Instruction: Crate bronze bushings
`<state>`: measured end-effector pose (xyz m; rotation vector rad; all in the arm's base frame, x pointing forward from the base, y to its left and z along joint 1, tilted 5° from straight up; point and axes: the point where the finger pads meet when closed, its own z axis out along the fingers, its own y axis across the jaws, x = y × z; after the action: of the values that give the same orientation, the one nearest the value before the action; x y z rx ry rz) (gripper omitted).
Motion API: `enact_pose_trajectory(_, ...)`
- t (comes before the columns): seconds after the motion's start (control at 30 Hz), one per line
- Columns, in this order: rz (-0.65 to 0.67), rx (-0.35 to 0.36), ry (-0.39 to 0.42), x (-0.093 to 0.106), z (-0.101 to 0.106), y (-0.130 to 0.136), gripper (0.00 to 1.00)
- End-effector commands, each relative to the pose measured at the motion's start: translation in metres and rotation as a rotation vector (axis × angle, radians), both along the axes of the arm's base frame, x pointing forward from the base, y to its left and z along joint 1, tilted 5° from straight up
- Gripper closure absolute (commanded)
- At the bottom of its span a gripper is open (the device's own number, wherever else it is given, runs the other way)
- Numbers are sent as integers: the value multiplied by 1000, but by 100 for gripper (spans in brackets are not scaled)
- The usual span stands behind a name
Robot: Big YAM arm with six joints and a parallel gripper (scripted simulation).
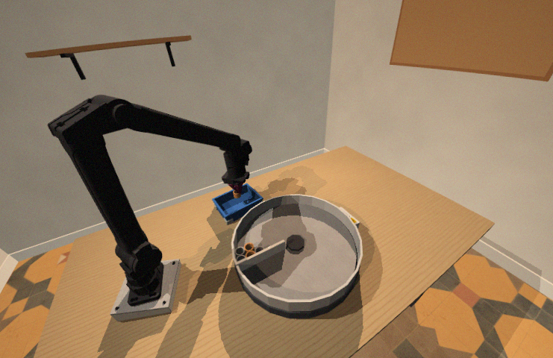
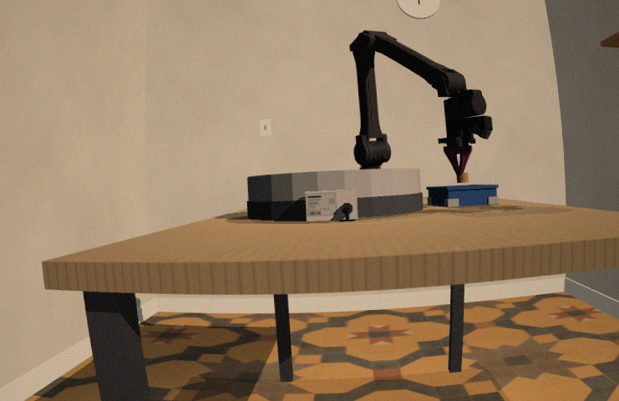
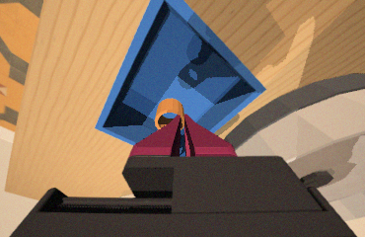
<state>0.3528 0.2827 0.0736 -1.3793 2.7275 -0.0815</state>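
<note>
My gripper is shut on a bronze bushing, a small orange ring pinched at its rim. It hangs just above the open blue crate, as the side view shows with the gripper and bushing a little over the crate's top edge. The crate looks empty in the wrist view. On the round grey turning table, a cluster of bushings lies against a divider wall at the left rim; two are bronze, the others dark steel.
A dark hub stands at the turning table's middle. A divider wall runs from rim toward hub. A labelled control box sits at the table's outer side. My arm's base stands left of the turning table.
</note>
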Motion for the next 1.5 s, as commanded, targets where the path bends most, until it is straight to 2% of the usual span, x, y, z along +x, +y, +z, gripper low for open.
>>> enact_pose_trajectory(0.0, 2, 12, -16, 4, 7, -4, 100)
enact_pose_trajectory(0.9, 0, 26, -33, 5, 11, -5, 100)
enact_pose_trajectory(1.0, 1, 26, -33, 3, 8, -7, 100)
enact_pose_trajectory(1.07, 1, 6, -9, 0, -3, -9, 100)
enact_pose_trajectory(1.47, 5, 4, -6, -2, -4, -8, 100)
